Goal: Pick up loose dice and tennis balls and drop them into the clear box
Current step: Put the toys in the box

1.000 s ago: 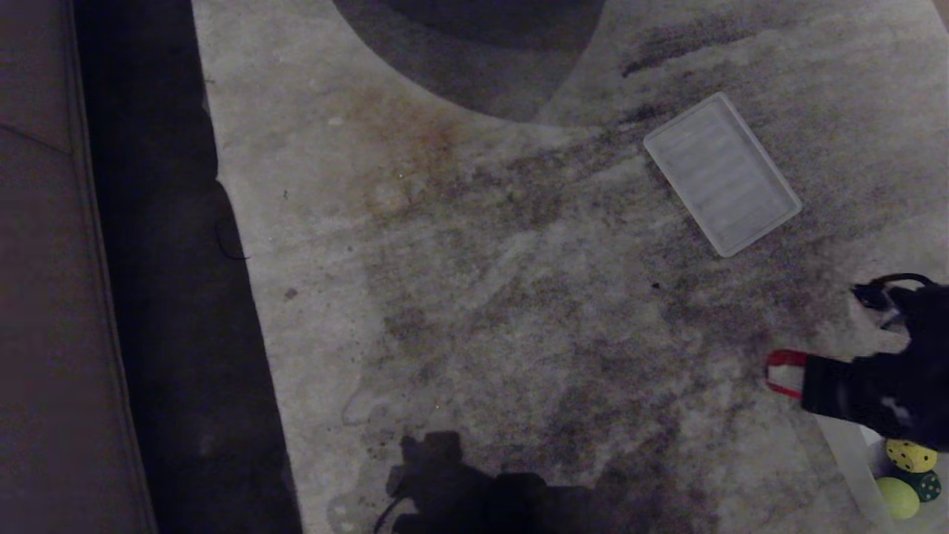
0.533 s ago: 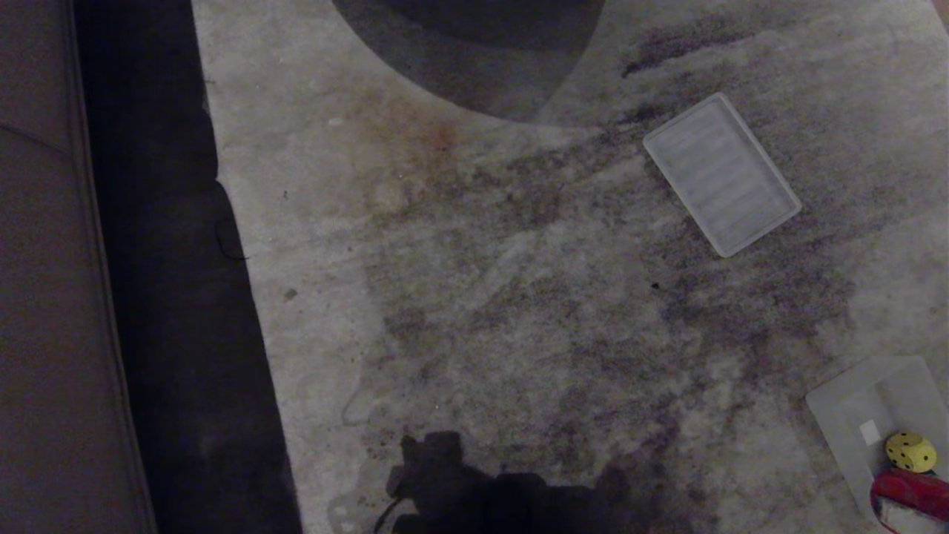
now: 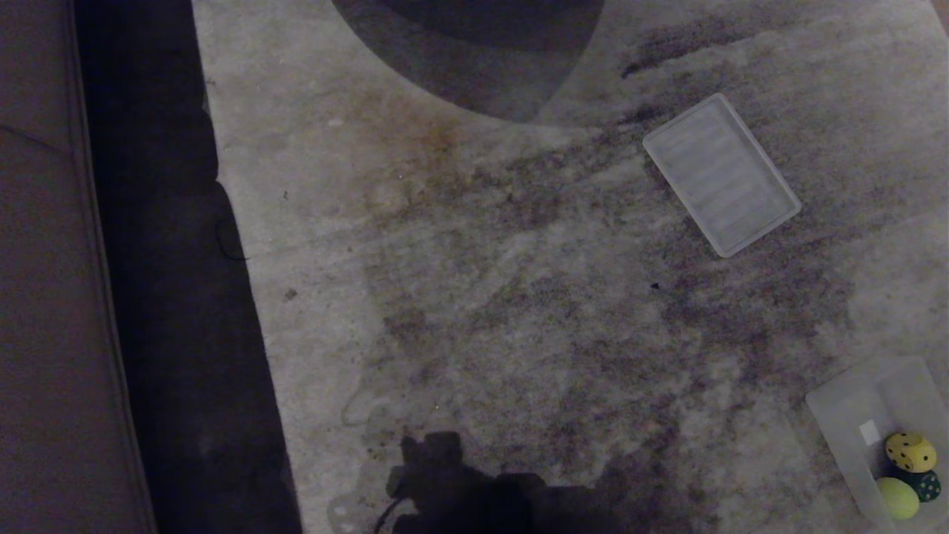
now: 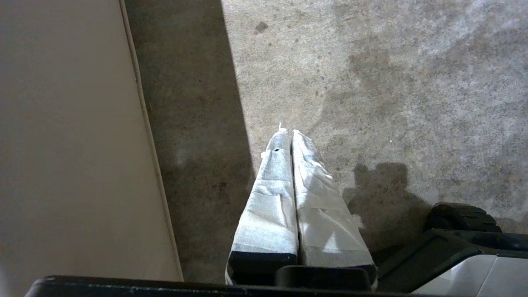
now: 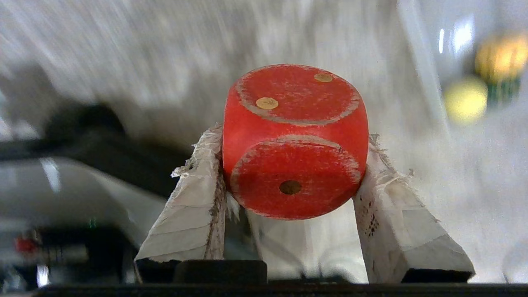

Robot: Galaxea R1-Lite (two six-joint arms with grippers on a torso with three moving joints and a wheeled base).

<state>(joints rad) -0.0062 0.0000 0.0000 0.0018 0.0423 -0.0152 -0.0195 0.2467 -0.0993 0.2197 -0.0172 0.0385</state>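
Although the right gripper (image 5: 291, 165), pinching the red die (image 5: 295, 140), has withdrawn from above the clear box (image 3: 845, 415), you must return there and release it; the left gripper (image 4: 291, 136) is pressed together.

Stained carpet (image 3: 519, 311) bears clear box (image 3: 841, 415), ribbed panel (image 3: 721, 174).

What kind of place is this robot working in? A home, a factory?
Probably an indoor room, perhaps a living room or a test space made like one. A worn, stained grey carpet covers the floor, a pale furniture edge runs along one side, and toys lie in a clear box on the carpet.
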